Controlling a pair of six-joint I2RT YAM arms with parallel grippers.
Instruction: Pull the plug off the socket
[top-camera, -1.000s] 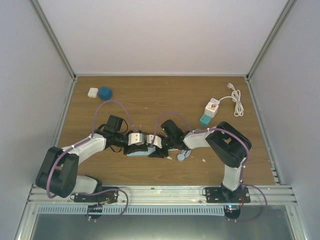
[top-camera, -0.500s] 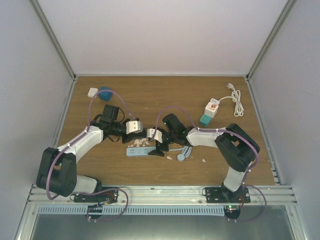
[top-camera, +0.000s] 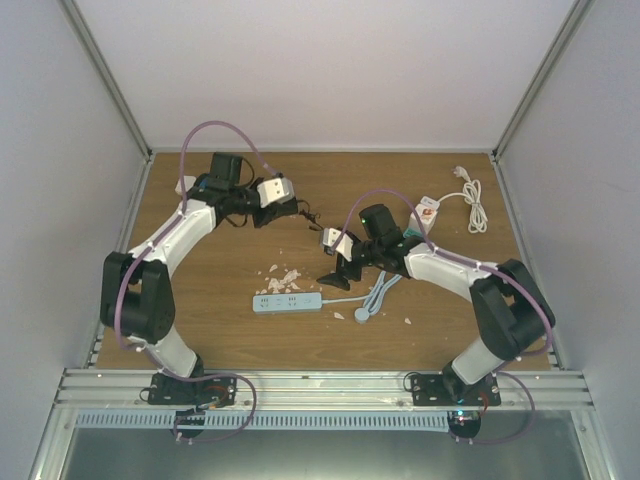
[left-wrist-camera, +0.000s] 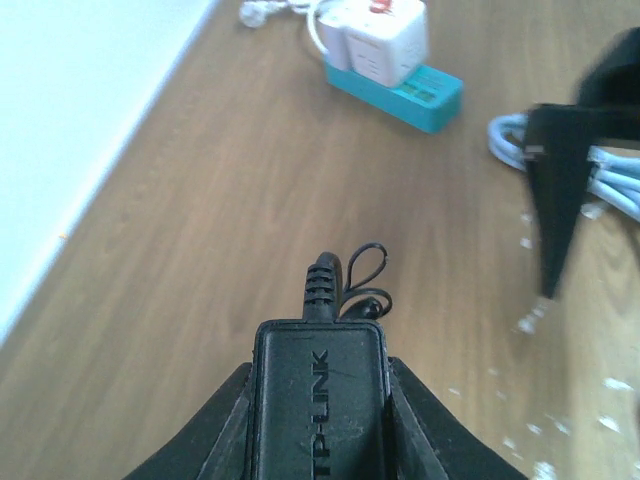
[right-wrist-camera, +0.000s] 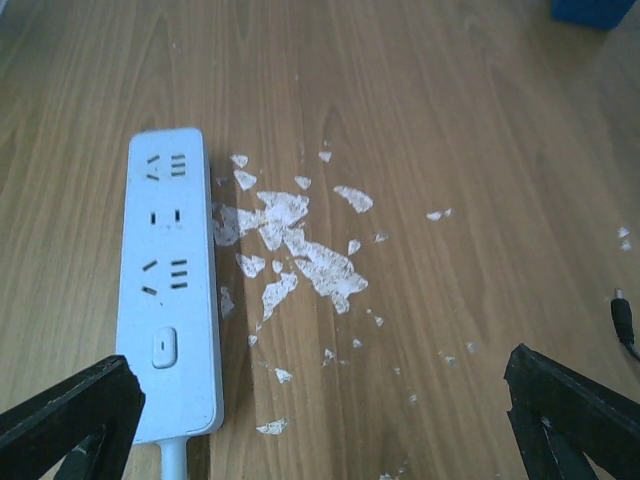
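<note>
The left arm (top-camera: 180, 235) stretches out to 11 o'clock over the worktop (top-camera: 250, 340). Its left tool (top-camera: 283, 208) is clamped on the black plug (left-wrist-camera: 318, 395), well apart from the strip (top-camera: 287, 301). The right arm (top-camera: 445, 265) bends in toward the centre, and the right tool (top-camera: 340, 270) stands wide apart at 1 o'clock of the strip. A second ago both tools met over the strip. Since then the plug has come out and the right tool has let go.

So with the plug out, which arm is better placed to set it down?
Left. The left pincer is shut on the black adapter, held well away from the power strip; the right pincer hangs open and empty over the strip.
</note>
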